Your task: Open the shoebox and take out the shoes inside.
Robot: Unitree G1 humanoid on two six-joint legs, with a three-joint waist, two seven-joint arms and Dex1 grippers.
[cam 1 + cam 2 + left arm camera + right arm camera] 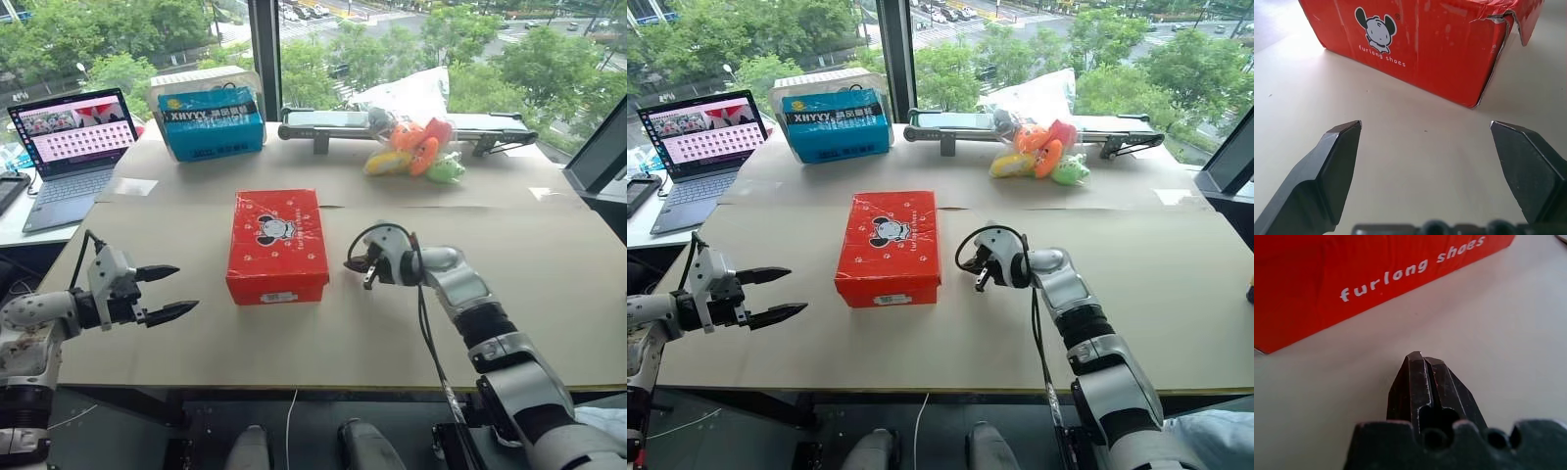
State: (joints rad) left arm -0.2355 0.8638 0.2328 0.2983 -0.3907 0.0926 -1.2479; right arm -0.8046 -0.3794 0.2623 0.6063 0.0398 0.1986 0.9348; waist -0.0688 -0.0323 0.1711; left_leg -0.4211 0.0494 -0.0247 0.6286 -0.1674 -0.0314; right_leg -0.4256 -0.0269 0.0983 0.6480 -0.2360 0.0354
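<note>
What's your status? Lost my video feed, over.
Left gripper open, left of shoebox. Right gripper shut, empty, right of it. Lid closed. Nothing in the way.

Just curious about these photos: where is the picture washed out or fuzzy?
Left wrist view: table glares white beside the shoebox. Right wrist view: right tool sharp, the lettering soft. Head views: evenly daylit, faint shadows.

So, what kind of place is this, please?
Probably an upper-floor office or lab used for robot trials: a large window over trees and streets, an open laptop, and a paper-covered table with a red shoebox.
</note>
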